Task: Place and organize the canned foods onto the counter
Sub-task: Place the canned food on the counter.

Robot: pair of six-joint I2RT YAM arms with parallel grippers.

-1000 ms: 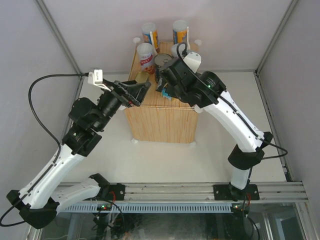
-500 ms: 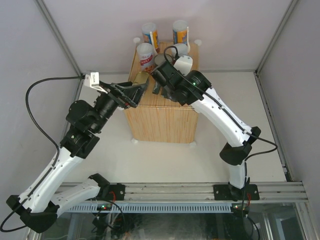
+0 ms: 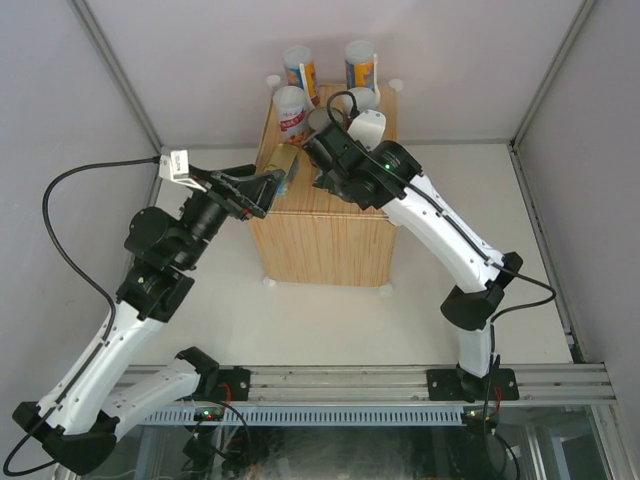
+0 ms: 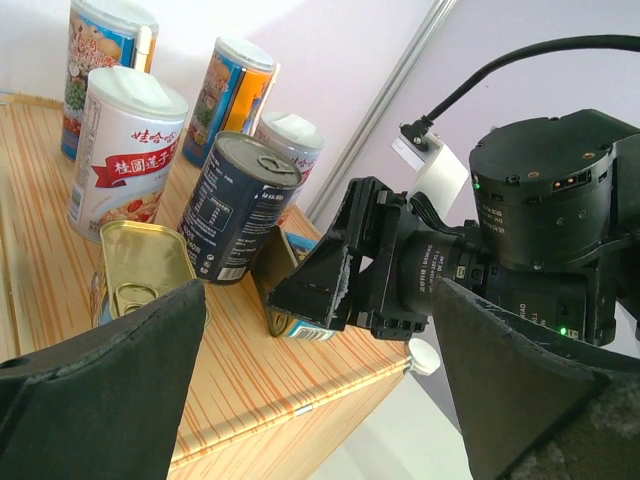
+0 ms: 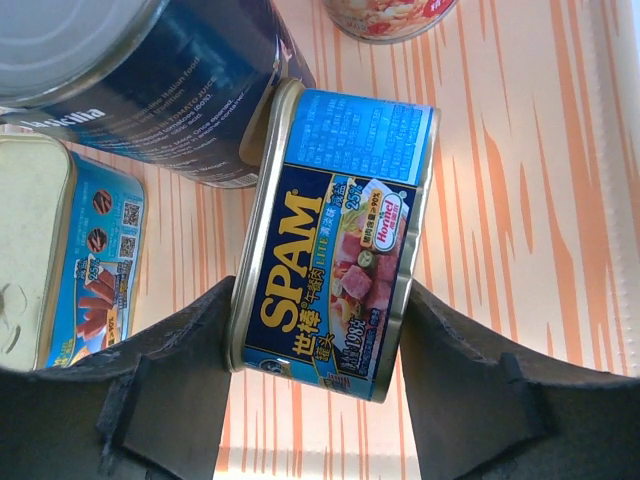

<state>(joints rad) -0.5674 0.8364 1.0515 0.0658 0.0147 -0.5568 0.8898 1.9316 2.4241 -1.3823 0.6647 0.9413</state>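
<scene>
right wrist view: our right gripper [image 5: 316, 300] clasps the spam tin [image 5: 335, 250] by its long sides; it stands on edge on the table [image 5: 520, 200] against the dark can [image 5: 150, 100]. our left gripper [image 3: 265, 185] hangs open, farther off.

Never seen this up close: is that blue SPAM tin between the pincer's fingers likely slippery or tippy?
Probably stiff: the SPAM tin looks like rimmed metal. Likely a bit slippery, since its label looks glossy where the right pincer flanks it. It looks tilted on edge by the dark can, so it may fall flat if released.
</scene>
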